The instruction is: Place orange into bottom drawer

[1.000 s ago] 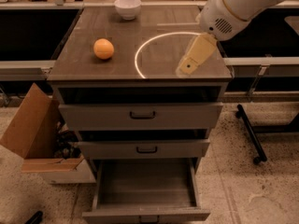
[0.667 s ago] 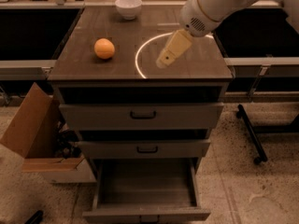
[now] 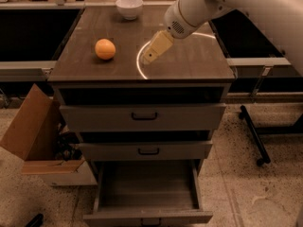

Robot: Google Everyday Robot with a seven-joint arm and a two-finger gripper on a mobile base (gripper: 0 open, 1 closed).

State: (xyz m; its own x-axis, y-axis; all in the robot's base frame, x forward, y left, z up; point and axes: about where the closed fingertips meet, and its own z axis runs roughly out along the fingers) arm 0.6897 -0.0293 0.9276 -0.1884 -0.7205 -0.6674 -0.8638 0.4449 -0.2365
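Note:
The orange sits on the left part of the cabinet top, free of any hold. My gripper hangs on the white arm that reaches in from the upper right. It points down and left and hovers just above the top, a short way right of the orange and apart from it. The bottom drawer is pulled out and its flat floor shows nothing inside. The two shallower drawers above it are pulled out only slightly.
A white bowl stands at the back edge of the cabinet top. An open cardboard box lies on the floor left of the cabinet. A black wheeled stand leg lies on the floor to the right.
My gripper has moved left across the cabinet top, from the right side toward the orange. The orange and the drawers have not moved.

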